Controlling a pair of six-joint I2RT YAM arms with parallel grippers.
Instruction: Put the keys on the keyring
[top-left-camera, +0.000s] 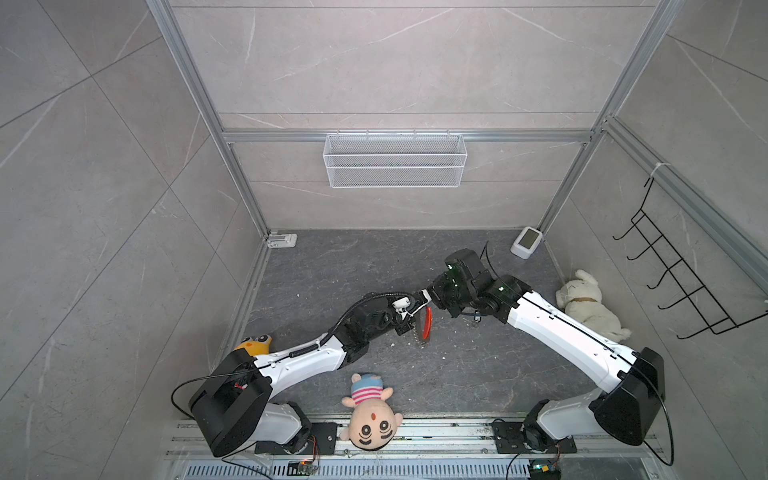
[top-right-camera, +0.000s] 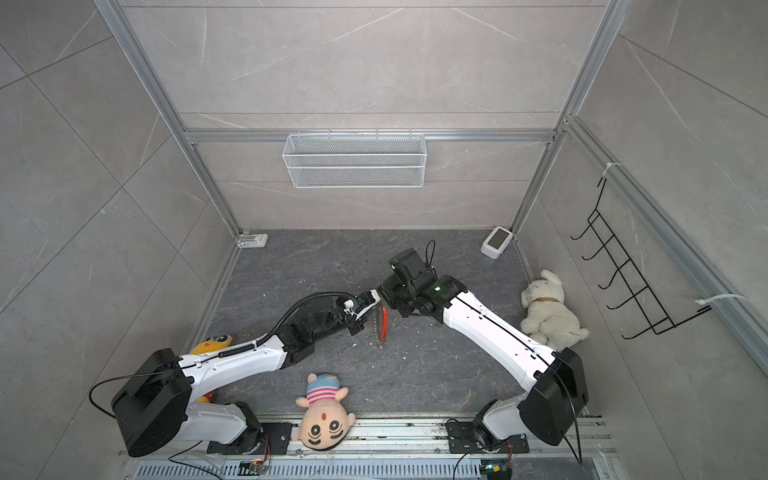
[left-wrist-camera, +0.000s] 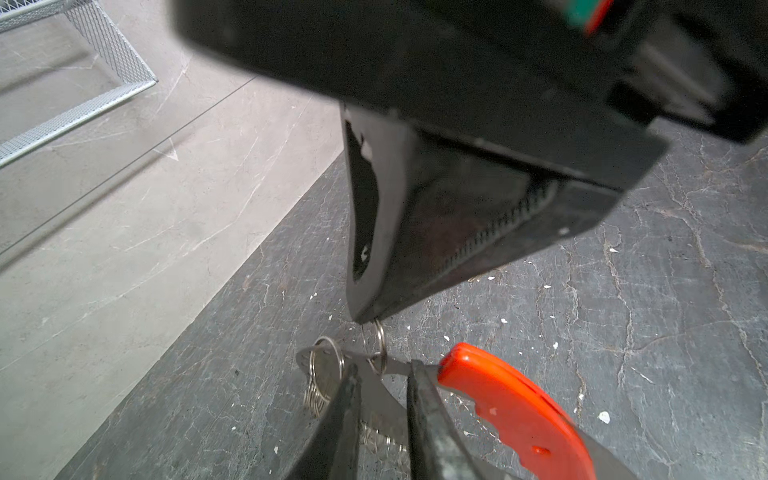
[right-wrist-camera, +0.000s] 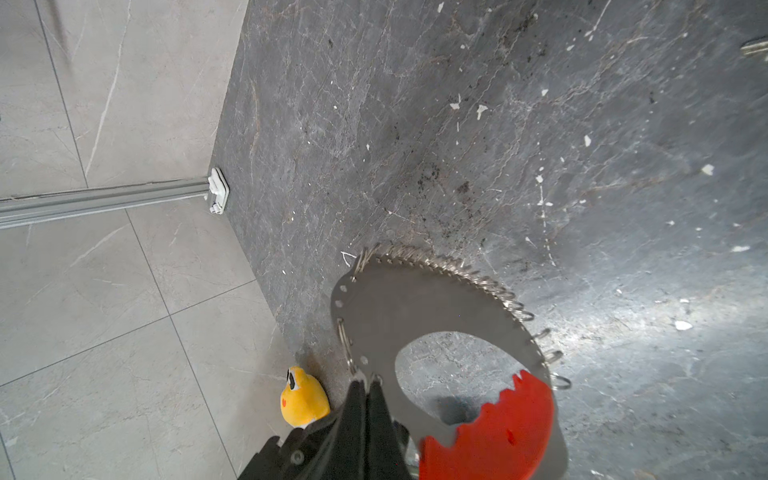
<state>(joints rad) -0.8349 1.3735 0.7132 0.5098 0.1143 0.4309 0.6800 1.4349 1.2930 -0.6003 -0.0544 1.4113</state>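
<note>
The dark stone floor (right-wrist-camera: 415, 124) lies under both arms, which meet over its middle. Between their tips is the keyring (right-wrist-camera: 390, 303): a flat, dull grey metal oval with an oval hole cut through it and a row of small holes along its rim.

In both top views it stands on edge. Its long axis runs from the fingertips down toward the floor. I cannot tell whether its far end touches the floor.

A bright red plastic segment (left-wrist-camera: 511, 407) with a toothed inner edge covers one curve of the oval and starts just beside a left finger. Many small silver rings (right-wrist-camera: 436, 259) hang through the rim holes along the curve farthest from the right fingertips.

The left gripper (left-wrist-camera: 382, 365) has its fingers (left-wrist-camera: 340, 424) a little apart, with the plate's rim in the gap. I cannot tell whether they press on it.

The right gripper (left-wrist-camera: 365, 316) is closed tight, its tips pinching a single ring (left-wrist-camera: 377, 343) that hangs from the rim between the left fingers.
</note>
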